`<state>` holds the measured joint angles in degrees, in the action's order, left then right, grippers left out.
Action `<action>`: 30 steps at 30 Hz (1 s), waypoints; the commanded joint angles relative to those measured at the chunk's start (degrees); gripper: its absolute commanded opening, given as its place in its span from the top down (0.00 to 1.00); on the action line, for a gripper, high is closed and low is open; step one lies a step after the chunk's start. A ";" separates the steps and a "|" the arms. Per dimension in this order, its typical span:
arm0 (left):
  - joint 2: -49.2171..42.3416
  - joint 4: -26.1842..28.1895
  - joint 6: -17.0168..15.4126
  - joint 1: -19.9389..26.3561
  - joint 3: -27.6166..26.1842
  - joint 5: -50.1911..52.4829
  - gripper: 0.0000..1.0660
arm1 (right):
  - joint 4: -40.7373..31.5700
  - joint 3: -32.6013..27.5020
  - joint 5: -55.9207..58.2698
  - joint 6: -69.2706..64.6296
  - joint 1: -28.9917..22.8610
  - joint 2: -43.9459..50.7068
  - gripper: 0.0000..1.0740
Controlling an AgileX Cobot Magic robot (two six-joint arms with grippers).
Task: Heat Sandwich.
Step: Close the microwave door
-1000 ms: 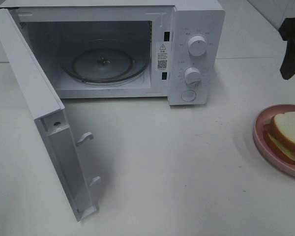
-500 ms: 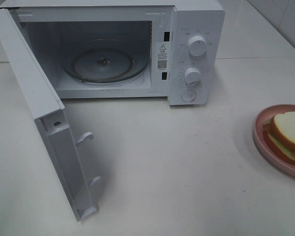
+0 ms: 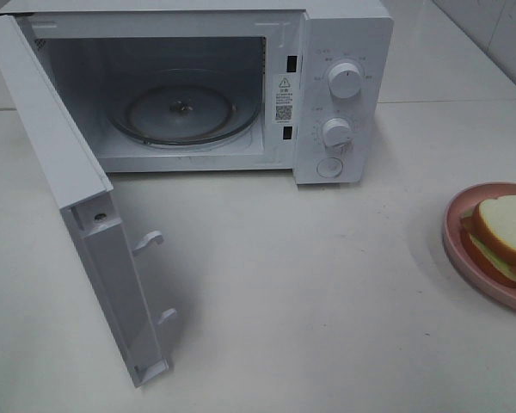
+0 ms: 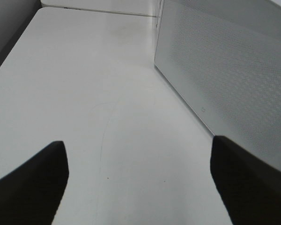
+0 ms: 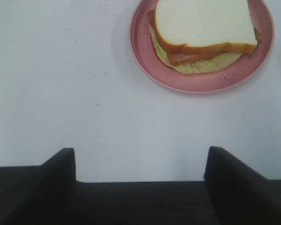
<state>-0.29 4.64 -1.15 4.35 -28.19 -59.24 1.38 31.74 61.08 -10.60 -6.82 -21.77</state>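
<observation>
The sandwich (image 3: 503,228), white bread with an orange-brown crust and pale green filling, lies on a round pink plate (image 3: 451,245) at the table's right edge. In the right wrist view the sandwich (image 5: 201,23) and plate (image 5: 187,82) lie ahead of my right gripper (image 5: 139,154), which is open, empty and well short of them. The white microwave (image 3: 344,52) stands at the back with its door (image 3: 69,163) swung wide open and a glass turntable (image 3: 185,112) inside. My left gripper (image 4: 138,145) is open over bare table beside the door's perforated panel (image 4: 225,70). Neither gripper shows in the exterior view.
The open door juts toward the front left of the white table (image 3: 310,292). Two knobs (image 3: 344,79) and a button are on the microwave's right panel. A tabletop seam runs behind the microwave on the right.
A dark gripper that showed at the upper right edge of the exterior view one second ago has gone out of that view. Everything else is unchanged.
</observation>
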 commanded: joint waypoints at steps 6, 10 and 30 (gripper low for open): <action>-0.92 0.34 0.00 0.06 0.11 0.06 0.28 | 3.32 -2.58 -1.32 -0.34 0.17 12.55 0.31; -0.92 0.34 0.00 0.06 0.11 0.06 0.28 | 3.90 -2.58 -1.32 0.00 0.17 15.76 0.31; -0.92 0.34 0.00 0.06 0.11 0.06 0.28 | 6.36 -2.92 -1.55 4.70 0.17 23.49 0.31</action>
<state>-0.29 4.64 -1.15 4.35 -28.19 -59.24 7.51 29.16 59.76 -6.19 -6.82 0.23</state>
